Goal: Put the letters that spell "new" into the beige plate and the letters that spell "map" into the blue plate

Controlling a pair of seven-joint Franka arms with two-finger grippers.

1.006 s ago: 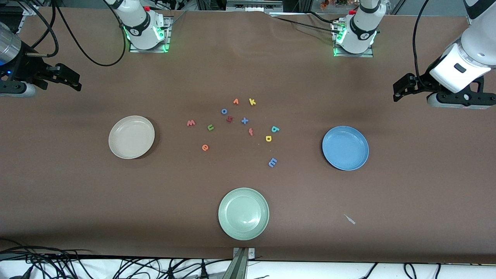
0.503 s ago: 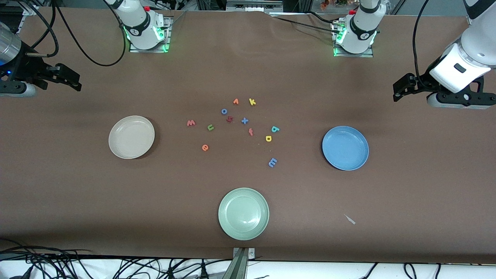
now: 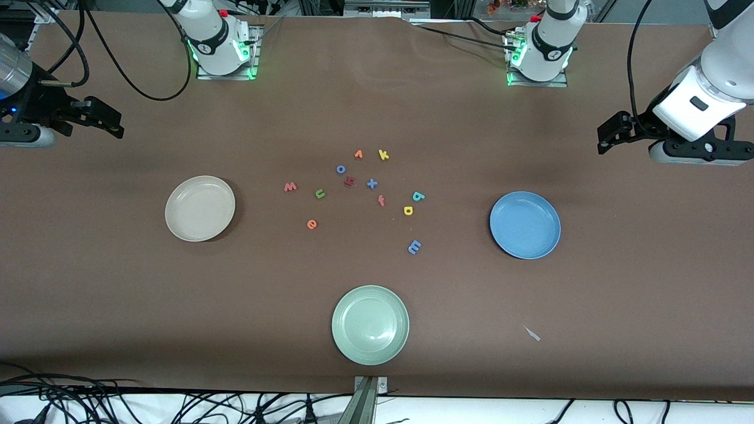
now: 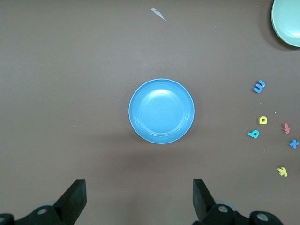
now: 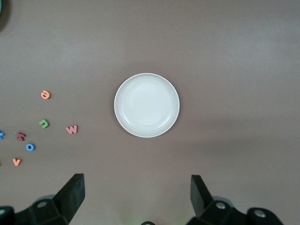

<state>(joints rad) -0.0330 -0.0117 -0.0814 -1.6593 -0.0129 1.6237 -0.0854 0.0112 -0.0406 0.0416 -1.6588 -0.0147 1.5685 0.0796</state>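
Both arms are cut off at the edges of the front view, each showing only its wrist and claw. The dark-red letter [image 3: 349, 182] is too small to read. In the right wrist view a blue letter sits partly past the edge.

Counts: three plates, twelve foam letters, one pale scrap [image 3: 532, 334] on the desk [image 3: 377, 118].

Plates: the beige plate [image 3: 199, 208], toward the right arm's end, the blue plate [image 3: 525, 225], toward the left arm's end, and the green plate [image 3: 370, 324], nearest the front camera, all hold nothing.

Letters, all on the bare desk between the beige and blue plates: w [image 3: 290, 187], n [image 3: 320, 194], e [image 3: 311, 224], m [image 3: 414, 247], a [image 3: 408, 210], p [image 3: 418, 196]; also o [image 3: 340, 169], x [image 3: 371, 184], v [image 3: 358, 154], k [image 3: 383, 155], f and the dark-red one.

Left claw [image 4: 139, 199]: fingers apart, empty, up over the desk beside the blue plate. Right claw [image 5: 137, 194]: fingers apart, empty, up over the desk beside the beige plate.
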